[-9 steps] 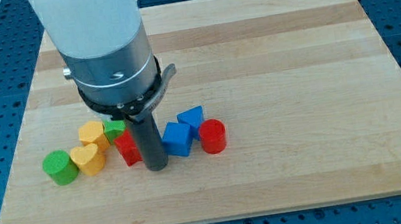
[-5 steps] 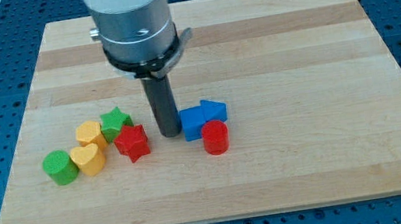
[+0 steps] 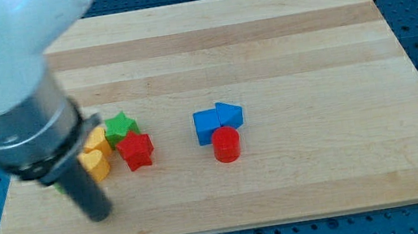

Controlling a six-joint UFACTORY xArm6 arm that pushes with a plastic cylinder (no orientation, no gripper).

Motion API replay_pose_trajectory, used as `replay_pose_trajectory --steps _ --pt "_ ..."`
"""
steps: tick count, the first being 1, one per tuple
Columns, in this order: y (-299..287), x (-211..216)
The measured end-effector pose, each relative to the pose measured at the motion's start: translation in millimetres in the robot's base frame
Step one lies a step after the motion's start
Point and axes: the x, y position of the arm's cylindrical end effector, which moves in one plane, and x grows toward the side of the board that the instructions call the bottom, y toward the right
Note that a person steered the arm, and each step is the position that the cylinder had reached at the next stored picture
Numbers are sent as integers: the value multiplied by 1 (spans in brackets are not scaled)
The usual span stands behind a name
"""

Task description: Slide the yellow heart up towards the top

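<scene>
The yellow heart point(image 3: 97, 163) lies at the board's lower left, partly hidden behind my rod. My tip point(image 3: 100, 215) rests on the board just below the heart, toward the view's bottom. A second yellow block point(image 3: 97, 138) sits just above the heart. A green star point(image 3: 120, 128) and a red star point(image 3: 137, 150) lie to the heart's right. The green cylinder seen before is hidden behind the arm.
A blue cube point(image 3: 207, 125), a blue triangle point(image 3: 230, 115) and a red cylinder point(image 3: 226, 144) cluster at mid-board. The wooden board point(image 3: 280, 41) lies on a blue perforated table. The arm's big body covers the view's upper left.
My tip moved from between the red star and the blue blocks down and left to below the yellow heart. The blue blocks were pushed slightly right.
</scene>
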Motion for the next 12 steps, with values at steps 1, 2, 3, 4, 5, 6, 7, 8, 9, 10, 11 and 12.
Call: replay_pose_trajectory --steps 1,2,3,4,5,6,7,8,9,10,11,12 --pt "-46 -7" --pt "-57 -25" --pt "-55 -32" --pt "-40 -43" --pt "-26 -51" --pt "-21 -27" --pt "1 -17" --pt "32 -35" --pt "50 -51" --pt "50 -50" --pt "50 -47" --pt "50 -55"
